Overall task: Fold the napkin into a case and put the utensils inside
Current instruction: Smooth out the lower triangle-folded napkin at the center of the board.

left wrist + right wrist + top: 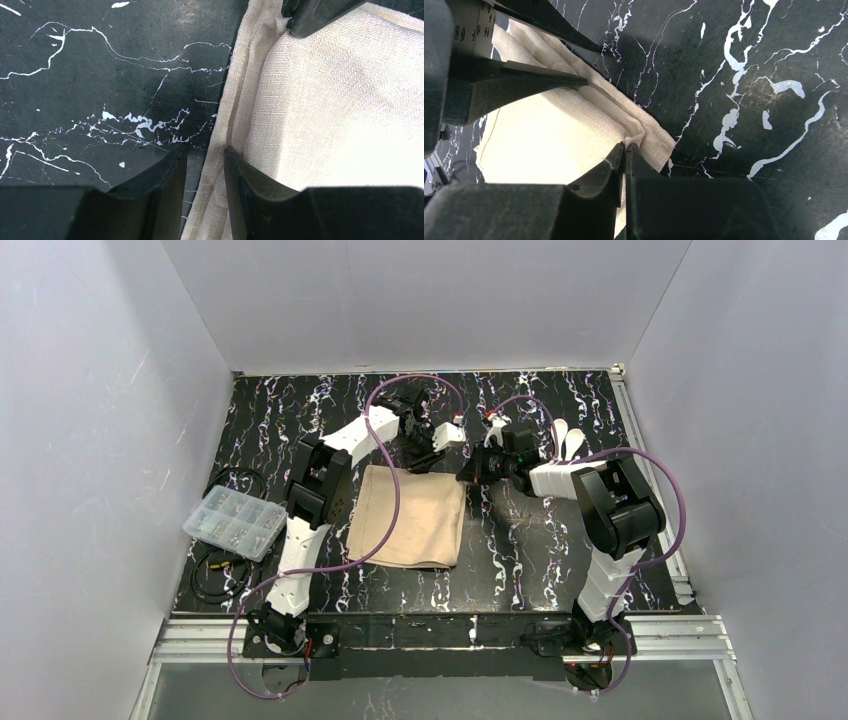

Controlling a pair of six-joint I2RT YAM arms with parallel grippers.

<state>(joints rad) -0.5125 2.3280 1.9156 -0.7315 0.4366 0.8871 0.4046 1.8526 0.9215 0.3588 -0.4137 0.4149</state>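
Observation:
The beige napkin [410, 525] lies folded on the black marbled table, between the two arms. My left gripper [428, 458] is at its far edge. In the left wrist view its jaws [205, 148] stand apart astride the layered edge of the napkin [340, 100], one finger on the table side and one on the cloth. My right gripper [625, 145] is shut on the far right corner of the napkin [549, 135], and the cloth bunches at its tips. The utensils [568, 440], two white pieces, lie beyond the right arm.
A clear plastic compartment box [235, 522] sits at the left of the table, with black cables [215, 570] just in front of it. White walls close in the table on three sides. The two grippers are close together at the napkin's far edge.

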